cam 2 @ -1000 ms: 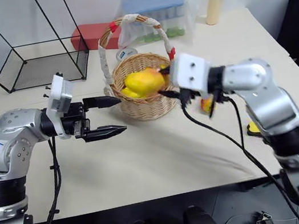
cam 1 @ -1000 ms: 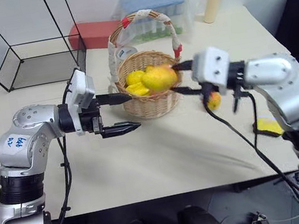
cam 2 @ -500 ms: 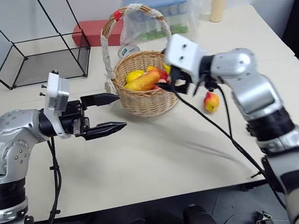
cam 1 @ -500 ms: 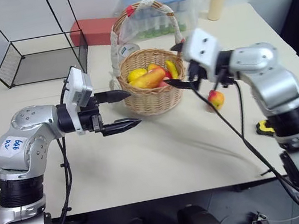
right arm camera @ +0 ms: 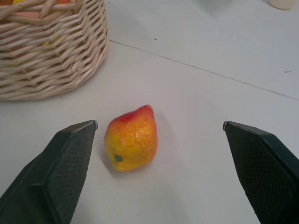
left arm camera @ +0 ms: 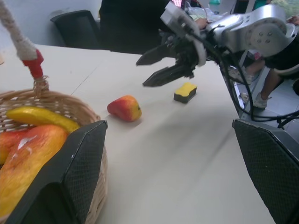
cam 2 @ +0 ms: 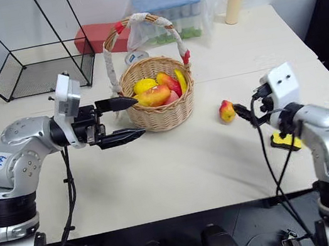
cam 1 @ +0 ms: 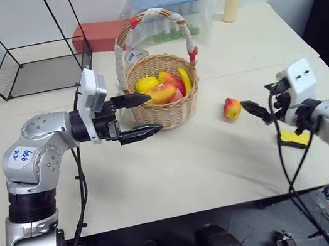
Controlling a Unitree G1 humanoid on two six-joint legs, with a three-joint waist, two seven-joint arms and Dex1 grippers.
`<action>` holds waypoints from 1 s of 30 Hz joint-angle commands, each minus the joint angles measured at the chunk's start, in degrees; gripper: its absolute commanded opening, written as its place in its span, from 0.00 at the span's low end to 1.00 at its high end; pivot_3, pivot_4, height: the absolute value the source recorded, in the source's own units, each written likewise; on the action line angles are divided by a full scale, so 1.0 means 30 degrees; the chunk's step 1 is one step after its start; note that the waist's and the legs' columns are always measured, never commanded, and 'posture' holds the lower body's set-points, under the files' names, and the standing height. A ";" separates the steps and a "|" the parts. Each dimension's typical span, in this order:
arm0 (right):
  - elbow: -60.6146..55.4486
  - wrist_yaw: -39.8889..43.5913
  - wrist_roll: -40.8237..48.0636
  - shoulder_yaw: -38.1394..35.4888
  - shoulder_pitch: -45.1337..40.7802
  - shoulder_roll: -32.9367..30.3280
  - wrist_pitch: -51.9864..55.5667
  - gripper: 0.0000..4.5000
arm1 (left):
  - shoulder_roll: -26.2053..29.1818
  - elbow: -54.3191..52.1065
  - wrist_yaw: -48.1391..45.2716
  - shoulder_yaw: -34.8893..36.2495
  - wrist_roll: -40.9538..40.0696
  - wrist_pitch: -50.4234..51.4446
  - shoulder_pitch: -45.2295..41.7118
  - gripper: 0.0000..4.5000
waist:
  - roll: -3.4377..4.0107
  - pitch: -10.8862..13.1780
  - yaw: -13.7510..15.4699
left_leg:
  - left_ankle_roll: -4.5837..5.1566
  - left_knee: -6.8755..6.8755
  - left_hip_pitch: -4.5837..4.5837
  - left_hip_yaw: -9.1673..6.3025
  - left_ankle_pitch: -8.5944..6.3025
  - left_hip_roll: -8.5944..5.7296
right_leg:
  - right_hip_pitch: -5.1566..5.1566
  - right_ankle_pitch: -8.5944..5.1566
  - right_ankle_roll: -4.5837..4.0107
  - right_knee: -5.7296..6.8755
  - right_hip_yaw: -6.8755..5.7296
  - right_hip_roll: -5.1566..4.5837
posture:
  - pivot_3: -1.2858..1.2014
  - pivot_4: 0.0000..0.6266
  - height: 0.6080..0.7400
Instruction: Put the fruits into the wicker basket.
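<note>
Right pincer (right arm camera: 159, 168) gapes wide and empty, lined up on the small red-yellow apple (right arm camera: 131, 139) lying on the pale worktop (cam 1: 179, 171) beside the round tan wicker basket (cam 1: 168, 106); best to straddle it squarely, then close gently.

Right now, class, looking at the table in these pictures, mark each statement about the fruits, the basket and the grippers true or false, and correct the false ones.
1. A small red-yellow apple lies on the table outside the wicker basket. True.
2. The right gripper is shut on the apple. False: it is open and apart from the apple.
3. The wicker basket holds several fruits. True.
4. The left gripper is holding the banana. False: it is open and holds nothing, beside the basket.
5. The yellow block sits inside the basket. False: it lies on the table near the right arm.
</note>
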 commanded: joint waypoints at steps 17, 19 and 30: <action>0.7074 -0.3146 -0.0345 0.1925 -0.3156 0.2534 -0.3217 0.63 | 0.0614 -0.0743 0.0271 0.0316 -0.0165 -0.0235 -0.0200 1.00 | 0.0000 0.0000 0.0035 | 0.0007 -0.0015 -0.0005 0.0002 -0.0001 -0.0012 | -0.0011 -0.0001 -0.0001 -0.0001 -0.0003 -0.0013 | 0.52 0.24 1.00; 0.6425 -0.2838 -0.0058 0.1757 -0.2964 0.2261 -0.3031 0.48 | 0.0699 -0.0708 0.0456 0.0475 -0.0172 -0.0180 -0.0131 1.00 | 0.0000 0.0000 0.0043 | 0.0007 -0.0014 -0.0005 0.0000 -0.0001 -0.0011 | -0.0010 0.0000 -0.0001 0.0000 -0.0005 -0.0014 | 0.52 0.24 1.00; 0.2138 -0.1878 0.5148 0.1671 -0.7122 0.3135 0.0649 0.44 | 0.1256 -0.0134 0.0976 0.1421 -0.0210 -0.0180 0.0325 1.00 | 0.0002 0.0001 -0.0246 | 0.0002 -0.0017 -0.0007 -0.0020 0.0002 0.0003 | -0.0016 -0.0001 -0.0002 0.0018 -0.0027 -0.0015 | 0.52 0.24 1.00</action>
